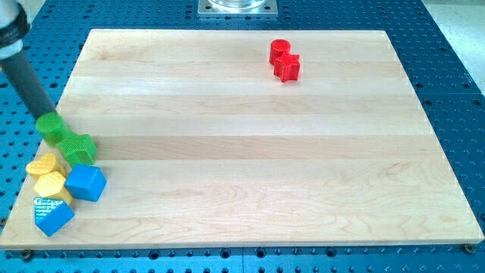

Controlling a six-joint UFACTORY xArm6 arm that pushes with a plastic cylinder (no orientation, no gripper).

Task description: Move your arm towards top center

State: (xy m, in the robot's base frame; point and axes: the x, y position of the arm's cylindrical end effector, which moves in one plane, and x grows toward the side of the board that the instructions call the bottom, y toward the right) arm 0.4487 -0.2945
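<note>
My dark rod comes in from the view's top left, and my tip (45, 116) is down behind a green cylinder (51, 127) at the board's left edge. A green star-shaped block (79, 148) lies just below and right of it. Below them are a yellow heart-like block (42, 164), a yellow hexagonal block (51, 184), a blue cube (86, 183) and a blue triangular block (53, 216). Near the view's top, right of centre, a red cylinder (280, 51) touches a red star-shaped block (288, 68).
The wooden board (250, 152) lies on a blue perforated table (447, 91). A metal mount (238, 7) sits at the view's top centre, beyond the board's edge.
</note>
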